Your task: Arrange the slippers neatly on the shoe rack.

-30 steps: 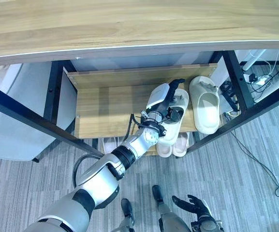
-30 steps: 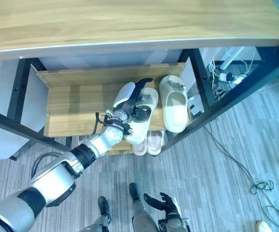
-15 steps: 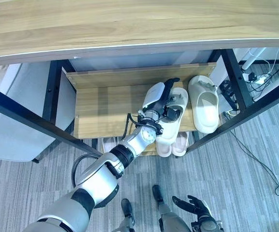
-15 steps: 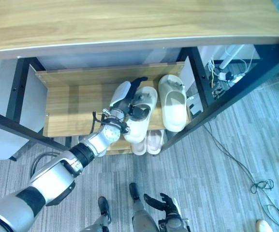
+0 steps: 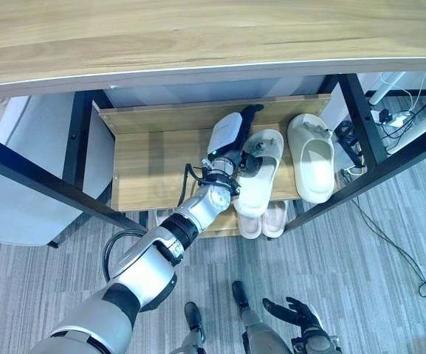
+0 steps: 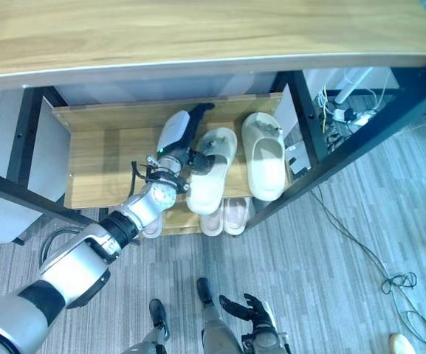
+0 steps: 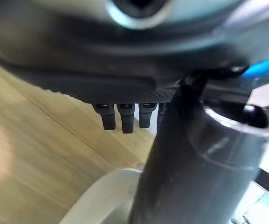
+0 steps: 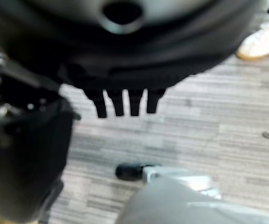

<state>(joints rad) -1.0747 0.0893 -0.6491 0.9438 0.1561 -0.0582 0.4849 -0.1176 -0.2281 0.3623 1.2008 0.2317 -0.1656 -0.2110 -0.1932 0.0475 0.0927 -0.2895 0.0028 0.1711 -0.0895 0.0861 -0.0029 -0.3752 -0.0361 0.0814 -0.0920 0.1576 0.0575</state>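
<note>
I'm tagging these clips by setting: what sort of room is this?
Probably an office or lab rather than a home: grey carpet floor, a wooden shoe rack holding cream slippers under a black-framed wooden table, and a power strip with cables.

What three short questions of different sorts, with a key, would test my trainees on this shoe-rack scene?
1. True or false: both cream slippers lie on the floor.
2. Which hand reaches onto the shoe rack? A) left B) right
3. Fill in: the pink slippers sit ____ the wooden shelf.

Key:
1. False: the left cream slipper and the right cream slipper lie on the shelf.
2. A: the left hand is by the left cream slipper; the right hand hangs low above the floor.
3. below.
</note>
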